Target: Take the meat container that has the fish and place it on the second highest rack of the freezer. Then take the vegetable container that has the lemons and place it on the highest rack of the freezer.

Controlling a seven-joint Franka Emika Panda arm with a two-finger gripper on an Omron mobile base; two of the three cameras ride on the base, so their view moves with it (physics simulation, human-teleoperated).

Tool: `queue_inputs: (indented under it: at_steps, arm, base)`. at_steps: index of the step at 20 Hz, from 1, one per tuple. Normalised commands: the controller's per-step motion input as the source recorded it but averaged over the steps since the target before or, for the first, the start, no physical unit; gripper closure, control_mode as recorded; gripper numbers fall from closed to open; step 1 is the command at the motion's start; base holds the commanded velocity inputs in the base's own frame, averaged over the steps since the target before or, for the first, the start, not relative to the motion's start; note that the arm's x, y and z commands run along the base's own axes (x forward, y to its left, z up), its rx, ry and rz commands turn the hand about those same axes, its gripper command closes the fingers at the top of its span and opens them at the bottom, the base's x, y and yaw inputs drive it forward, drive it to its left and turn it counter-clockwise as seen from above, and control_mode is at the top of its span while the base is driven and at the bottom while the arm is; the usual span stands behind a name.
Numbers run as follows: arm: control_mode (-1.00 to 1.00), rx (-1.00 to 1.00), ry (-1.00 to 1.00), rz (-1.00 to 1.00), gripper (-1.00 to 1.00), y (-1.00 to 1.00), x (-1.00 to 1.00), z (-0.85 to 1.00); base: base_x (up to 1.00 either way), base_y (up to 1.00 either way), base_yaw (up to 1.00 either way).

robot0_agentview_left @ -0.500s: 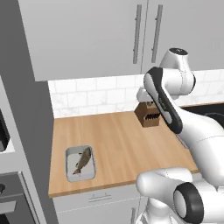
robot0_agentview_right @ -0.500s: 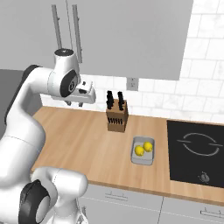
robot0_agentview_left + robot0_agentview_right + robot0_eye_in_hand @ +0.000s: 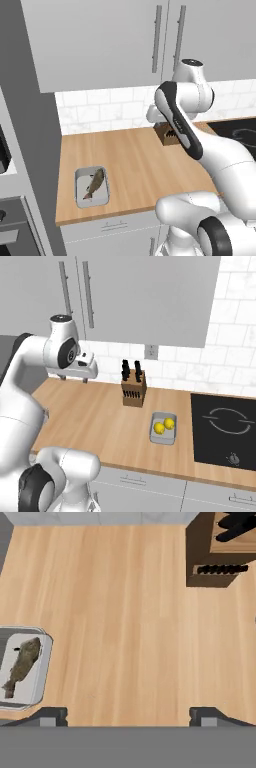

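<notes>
Our end effector (image 3: 128,716), spread wide and empty, should descend squarely over the shallow grey metal fish tray (image 3: 91,187) near the table's (image 3: 145,170) front-left corner.

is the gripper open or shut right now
Open. In the hand view the gripper shows its two dark fingertips far apart at the bottom, with bare wooden counter between them and nothing held.

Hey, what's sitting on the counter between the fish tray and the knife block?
Nothing. In the hand view, only bare wooden counter lies between the meat container and the knife block.
</notes>
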Motion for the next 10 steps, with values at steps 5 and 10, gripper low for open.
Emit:
queue_inputs:
  at_steps: [5,10]
  arm:
    - [-1.0,0.0,0.23,-0.17,-1.0,0.99,0.0,-0.4]
    - [-1.0,0.03,0.27,-0.37,-1.0,0.9,-0.06,-0.57]
  base:
    - [0.0,0.0,0.0]
    - [0.0,0.0,0.0]
